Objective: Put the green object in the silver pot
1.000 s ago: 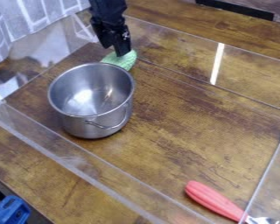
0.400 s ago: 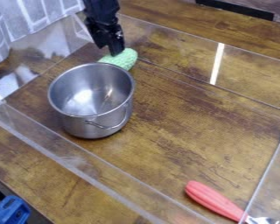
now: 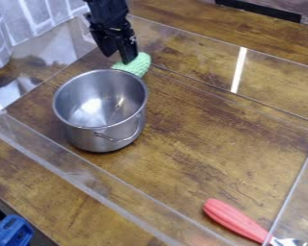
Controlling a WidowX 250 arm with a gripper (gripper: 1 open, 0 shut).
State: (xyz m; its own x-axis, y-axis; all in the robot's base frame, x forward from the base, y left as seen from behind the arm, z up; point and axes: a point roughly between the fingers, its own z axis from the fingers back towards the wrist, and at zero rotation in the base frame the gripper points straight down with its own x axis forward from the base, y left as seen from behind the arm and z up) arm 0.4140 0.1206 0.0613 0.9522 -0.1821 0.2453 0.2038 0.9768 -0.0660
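The green object (image 3: 140, 64) is a small light-green lump lying on the wooden table just behind the far right rim of the silver pot (image 3: 101, 109). The pot is shiny, round and upright, with nothing visible inside. My gripper (image 3: 115, 49) is dark and hangs just up and left of the green object, above the pot's far rim. Its fingers point down with a small gap between them and hold nothing. The green object lies free on the table, beside the right fingertip.
A red-orange elongated object (image 3: 237, 220) lies near the front right. Clear plastic walls (image 3: 105, 188) edge the wooden table. A bright light streak (image 3: 239, 69) reflects on the wood at the right.
My gripper has drifted slightly down and to the left, still close to the green object. The pot has not moved.
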